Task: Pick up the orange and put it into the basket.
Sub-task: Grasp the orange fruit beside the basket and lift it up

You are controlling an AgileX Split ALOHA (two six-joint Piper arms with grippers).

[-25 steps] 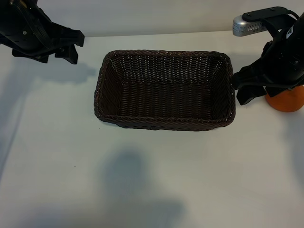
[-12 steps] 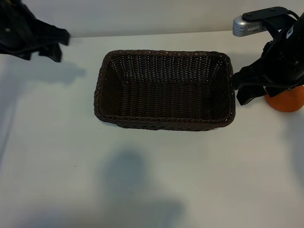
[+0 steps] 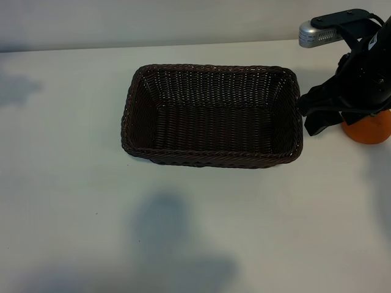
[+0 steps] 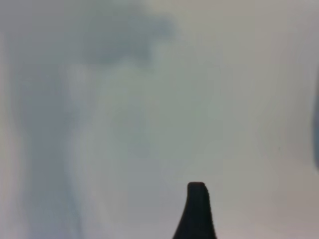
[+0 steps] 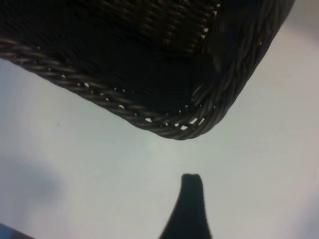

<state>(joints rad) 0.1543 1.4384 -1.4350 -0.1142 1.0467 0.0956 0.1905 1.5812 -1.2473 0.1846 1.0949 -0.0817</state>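
The orange (image 3: 368,130) sat on the white surface (image 3: 195,226) at the far right edge of the exterior view, outside the basket (image 3: 212,160) and a little apart from its right end. Only the lower part of the fruit showed; the rest was hidden behind the black right arm (image 3: 360,73), which hung directly over it. The right end effector (image 3: 319,117) pointed down between the orange and the basket's right wall, its fingers spread wide with nothing between them. From the right wrist view one dark fingertip (image 5: 191,180) stood over bare surface just short of a rounded corner of the basket (image 5: 199,117), not touching the braided rim.

The basket lay near the middle of the surface, long side across, its dark woven inside holding nothing.

The left arm was out of the exterior view. In the left wrist view a single black fingertip (image 4: 196,191) of the left end effector hung above plain white surface with soft shadows on it; its fingers were also spread wide and gripped nothing.
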